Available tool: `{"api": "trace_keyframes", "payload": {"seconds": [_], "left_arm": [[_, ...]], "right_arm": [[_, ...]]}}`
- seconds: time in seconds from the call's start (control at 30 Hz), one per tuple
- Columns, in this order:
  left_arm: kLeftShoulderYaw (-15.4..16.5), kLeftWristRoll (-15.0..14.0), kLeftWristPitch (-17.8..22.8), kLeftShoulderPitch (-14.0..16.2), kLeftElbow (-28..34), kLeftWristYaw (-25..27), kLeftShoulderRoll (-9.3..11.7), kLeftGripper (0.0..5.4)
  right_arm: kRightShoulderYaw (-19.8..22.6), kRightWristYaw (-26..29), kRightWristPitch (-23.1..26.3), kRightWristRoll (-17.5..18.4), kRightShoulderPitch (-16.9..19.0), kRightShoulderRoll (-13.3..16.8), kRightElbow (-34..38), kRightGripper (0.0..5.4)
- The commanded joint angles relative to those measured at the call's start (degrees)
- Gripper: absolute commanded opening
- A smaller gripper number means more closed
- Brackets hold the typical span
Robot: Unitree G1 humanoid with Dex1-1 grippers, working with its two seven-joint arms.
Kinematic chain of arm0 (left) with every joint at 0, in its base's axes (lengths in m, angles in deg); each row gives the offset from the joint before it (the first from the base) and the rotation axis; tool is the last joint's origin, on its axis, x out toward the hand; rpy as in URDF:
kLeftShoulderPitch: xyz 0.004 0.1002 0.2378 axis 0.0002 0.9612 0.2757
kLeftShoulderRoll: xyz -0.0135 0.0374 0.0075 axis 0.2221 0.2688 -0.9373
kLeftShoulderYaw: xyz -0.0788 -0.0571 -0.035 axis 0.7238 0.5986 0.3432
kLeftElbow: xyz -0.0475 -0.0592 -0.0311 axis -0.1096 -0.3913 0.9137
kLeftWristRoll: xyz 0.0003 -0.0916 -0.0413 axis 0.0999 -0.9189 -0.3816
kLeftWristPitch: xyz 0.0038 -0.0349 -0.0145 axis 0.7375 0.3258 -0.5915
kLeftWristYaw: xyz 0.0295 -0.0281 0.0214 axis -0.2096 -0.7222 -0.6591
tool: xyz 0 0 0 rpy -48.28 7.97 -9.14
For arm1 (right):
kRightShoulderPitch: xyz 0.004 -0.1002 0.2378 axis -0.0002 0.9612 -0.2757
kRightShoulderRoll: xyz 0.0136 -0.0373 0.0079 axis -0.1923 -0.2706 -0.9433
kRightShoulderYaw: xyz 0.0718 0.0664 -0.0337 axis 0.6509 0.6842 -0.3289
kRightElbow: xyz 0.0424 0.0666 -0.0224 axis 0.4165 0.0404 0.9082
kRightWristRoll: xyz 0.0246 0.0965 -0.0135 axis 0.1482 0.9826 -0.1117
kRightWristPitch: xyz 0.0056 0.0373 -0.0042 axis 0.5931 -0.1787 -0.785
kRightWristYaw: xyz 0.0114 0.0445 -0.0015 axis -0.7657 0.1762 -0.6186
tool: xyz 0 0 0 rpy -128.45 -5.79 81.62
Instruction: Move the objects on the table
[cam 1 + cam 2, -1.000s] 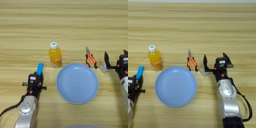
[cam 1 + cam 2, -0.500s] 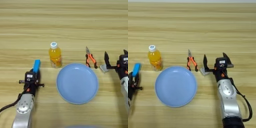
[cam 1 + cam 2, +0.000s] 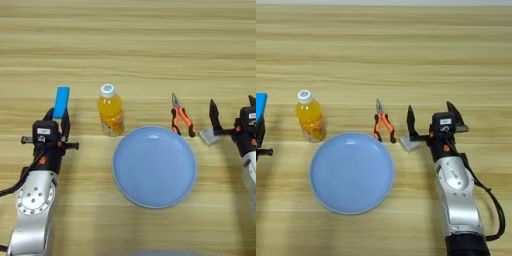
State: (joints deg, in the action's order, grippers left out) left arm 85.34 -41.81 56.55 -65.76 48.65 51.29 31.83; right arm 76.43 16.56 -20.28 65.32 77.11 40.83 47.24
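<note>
My left gripper (image 3: 58,115) is at the left of the table (image 3: 150,45), shut on the lower end of the flat bright-blue bar (image 3: 62,100), which sticks out past the fingertips toward the far side. The small bottle (image 3: 110,111) of orange liquid with a white cap stands upright to the right of it, apart from the gripper. At the right, my right gripper (image 3: 431,117) is open, with nothing between its fingers. A small grey block (image 3: 409,143) lies by its left finger.
A round light-blue plate (image 3: 154,166) lies in front of the bottle, with nothing on it. Orange-handled pliers (image 3: 181,120) lie between the plate's far right rim and the right gripper.
My left gripper has moved up, carrying the blue bar with it. The bottle, plate, pliers and right arm have stayed put.
</note>
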Motion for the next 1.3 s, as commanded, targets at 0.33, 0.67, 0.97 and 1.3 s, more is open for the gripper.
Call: {"api": "trace_keyframes", "payload": {"seconds": [0.33, 0.67, 0.97, 1.3], "left_arm": [[-1.3, 0.2, 5.8, -0.6, 14.5, 1.6, 1.1, 1.32], [-4.9, 0.5, 7.0, -2.9, 15.6, 4.2, 1.2, 1.32], [-9.4, -0.2, 7.1, -4.5, 15.3, 5.9, 0.4, 1.32], [-16.6, 0.2, 6.3, -3.4, 15.1, 8.0, -0.8, 1.32]], "right_arm": [[-0.5, 2.2, 3.7, 2.9, 0.9, -0.7, 7.0, 5.40], [-2.6, 8.3, 14.5, 16.5, 4.1, -1.7, 21.7, 5.40], [-2.8, 10.0, 30.1, 35.5, 6.1, -1.4, 35.0, 5.40], [-2.4, 11.3, 36.7, 46.3, 6.7, -1.4, 35.3, 5.40]]}}
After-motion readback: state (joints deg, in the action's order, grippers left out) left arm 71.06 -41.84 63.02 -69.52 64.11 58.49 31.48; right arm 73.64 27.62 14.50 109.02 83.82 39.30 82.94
